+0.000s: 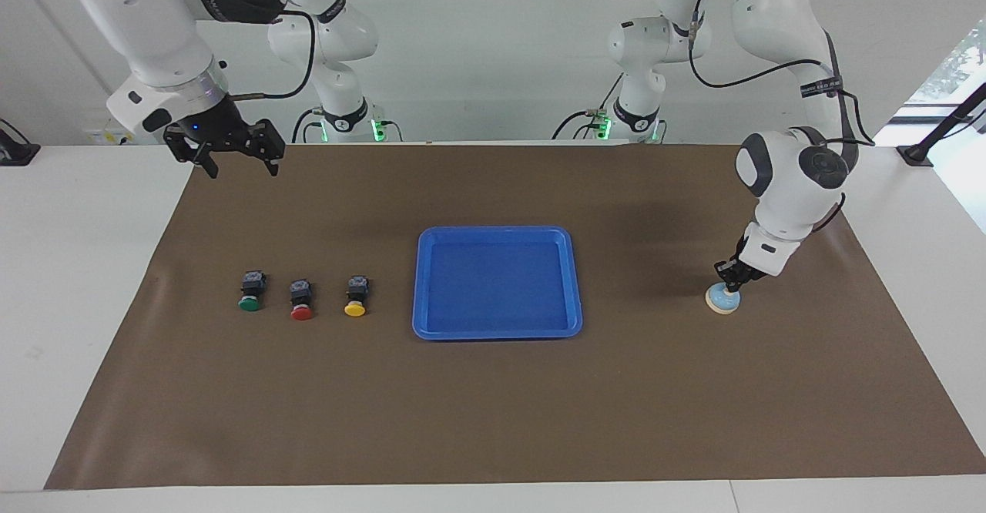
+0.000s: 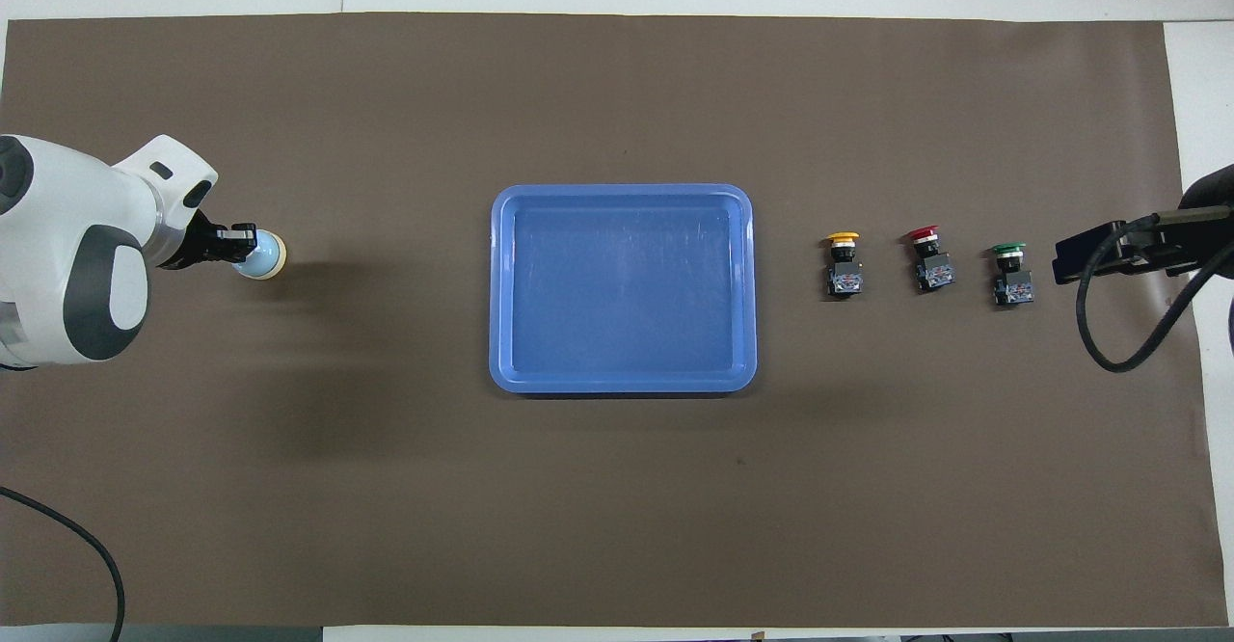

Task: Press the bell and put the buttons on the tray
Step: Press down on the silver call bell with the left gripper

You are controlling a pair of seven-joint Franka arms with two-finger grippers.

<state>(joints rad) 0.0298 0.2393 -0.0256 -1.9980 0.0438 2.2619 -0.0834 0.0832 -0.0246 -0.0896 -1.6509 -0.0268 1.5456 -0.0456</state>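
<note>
The light-blue bell [image 1: 722,300] sits on the brown mat toward the left arm's end, also seen in the overhead view [image 2: 270,257]. My left gripper [image 1: 729,282] [image 2: 245,237] is shut and rests its tips on the bell's top, hiding the knob. The green button [image 1: 249,292] [image 2: 1010,276], red button [image 1: 301,300] [image 2: 929,259] and yellow button [image 1: 355,296] [image 2: 843,264] stand in a row beside the empty blue tray [image 1: 420,282] [image 2: 499,285]. My right gripper [image 1: 237,160] [image 2: 1065,258] is open and waits high over the mat's edge near the green button.
A brown mat [image 1: 493,405] covers most of the white table. The tray lies at its middle. A black cable [image 2: 1109,334] hangs from the right arm over the mat's end.
</note>
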